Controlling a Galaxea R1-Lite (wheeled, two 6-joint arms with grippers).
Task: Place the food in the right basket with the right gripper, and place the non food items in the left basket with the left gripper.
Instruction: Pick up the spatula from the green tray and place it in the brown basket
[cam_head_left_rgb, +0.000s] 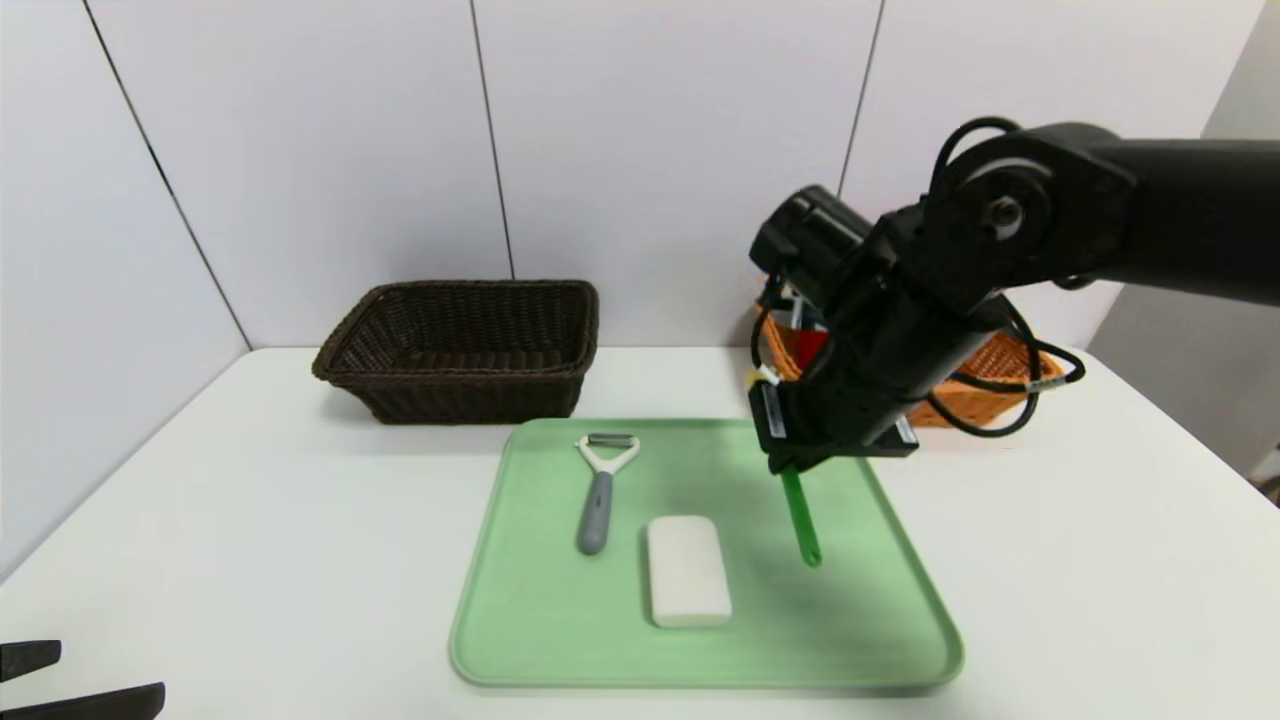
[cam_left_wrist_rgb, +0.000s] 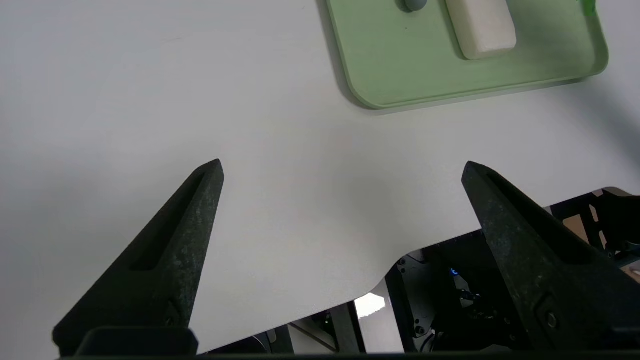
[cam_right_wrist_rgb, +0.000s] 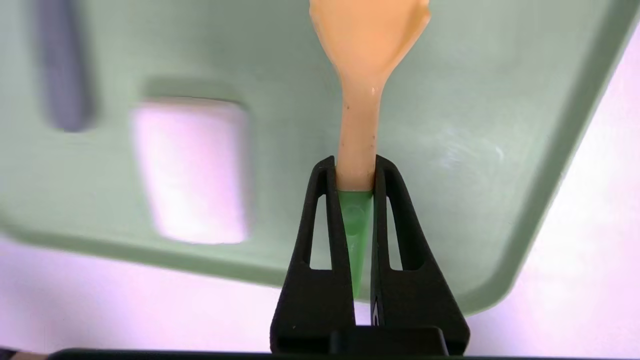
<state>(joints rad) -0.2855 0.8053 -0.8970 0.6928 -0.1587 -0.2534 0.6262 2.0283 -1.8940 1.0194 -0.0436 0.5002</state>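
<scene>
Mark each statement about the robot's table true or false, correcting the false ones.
1. The right tool is closed on a green-handled utensil. True.
2. The peeler lies in the dark basket. False: it lies on the green tray.
3. The white block is on the tray. True.
4. The left tool grips the block. False: it is open and holds nothing.
5. The dark basket stands right of the orange one. False: it stands left.

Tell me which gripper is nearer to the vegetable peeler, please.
Right. The right gripper is above the tray, where the peeler lies; the left is off the tray, farther away.
</scene>
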